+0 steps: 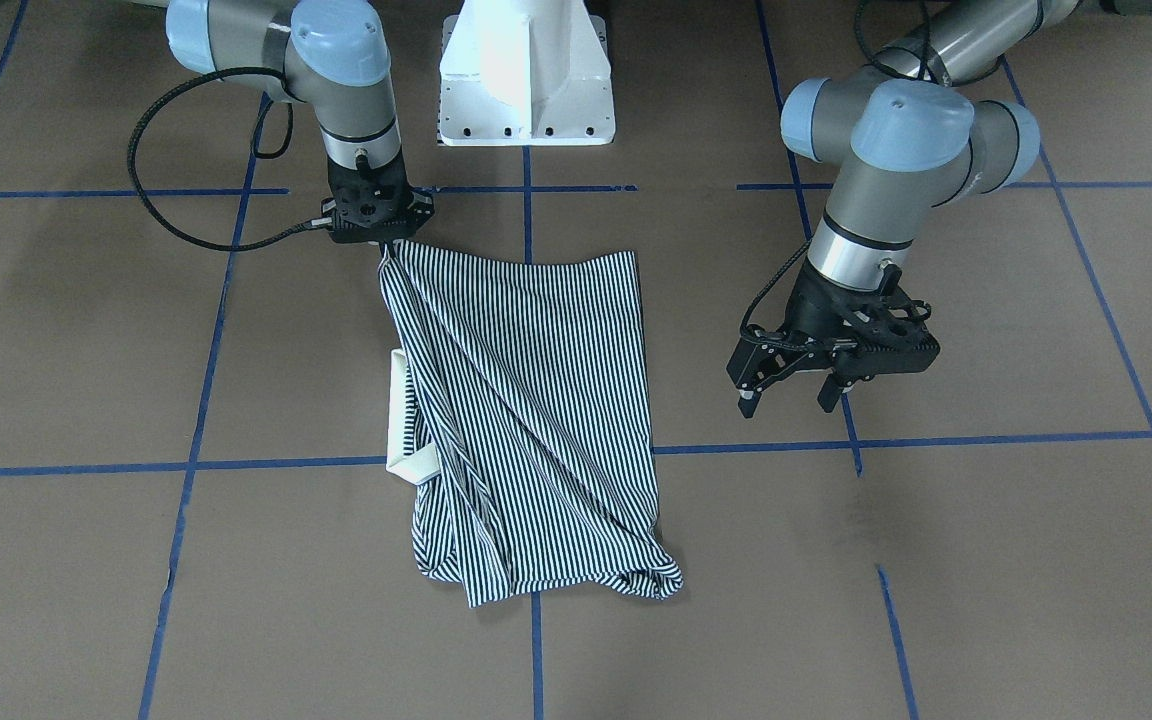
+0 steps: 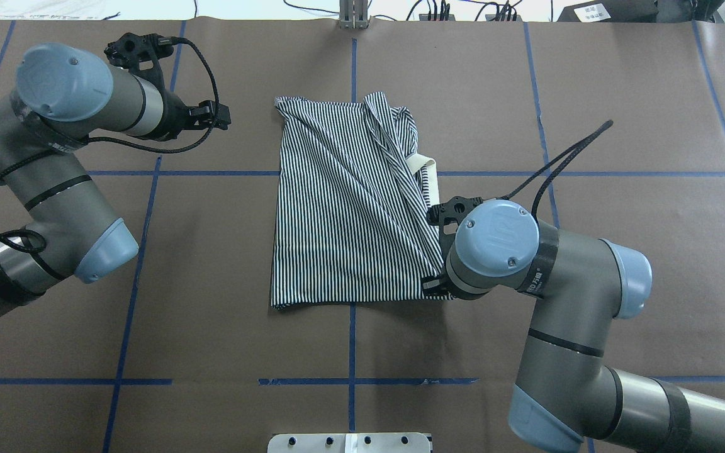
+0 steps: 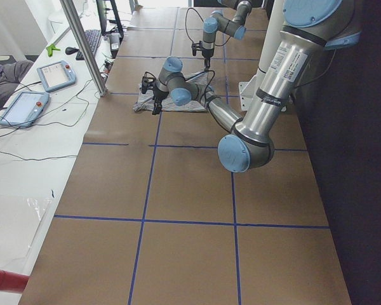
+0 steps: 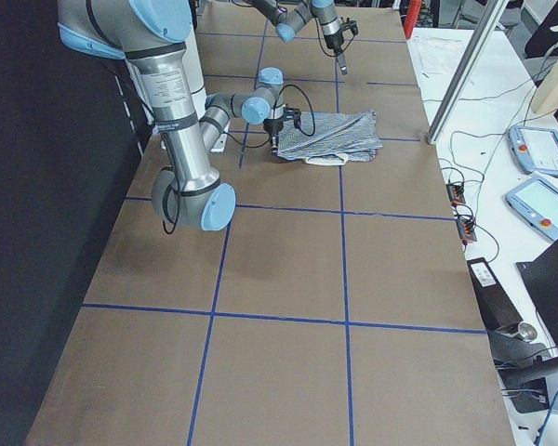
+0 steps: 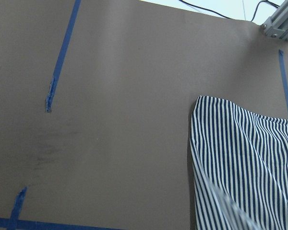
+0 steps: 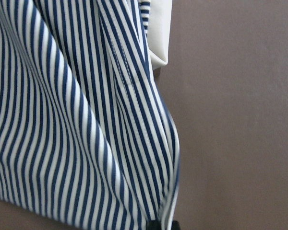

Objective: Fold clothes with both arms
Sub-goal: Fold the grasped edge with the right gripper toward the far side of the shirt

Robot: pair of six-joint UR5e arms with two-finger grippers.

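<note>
The navy-and-white striped polo shirt (image 1: 526, 400) lies folded lengthwise on the brown table, with its cream collar (image 1: 406, 420) sticking out at one side. It also shows in the overhead view (image 2: 343, 207). My right gripper (image 1: 388, 245) is shut on the shirt's near hem corner and lifts it slightly. The right wrist view shows striped cloth (image 6: 86, 120) pinched at the bottom edge. In the overhead view that gripper is hidden under its wrist (image 2: 491, 242). My left gripper (image 1: 786, 398) is open and empty, hovering beside the shirt and apart from it.
The white pedestal base (image 1: 526, 90) stands at the robot's edge of the table. Blue tape lines (image 1: 936, 440) cross the brown surface. A side bench with tablets (image 3: 25, 105) and a metal post (image 3: 82, 44) lies beyond the table's far edge.
</note>
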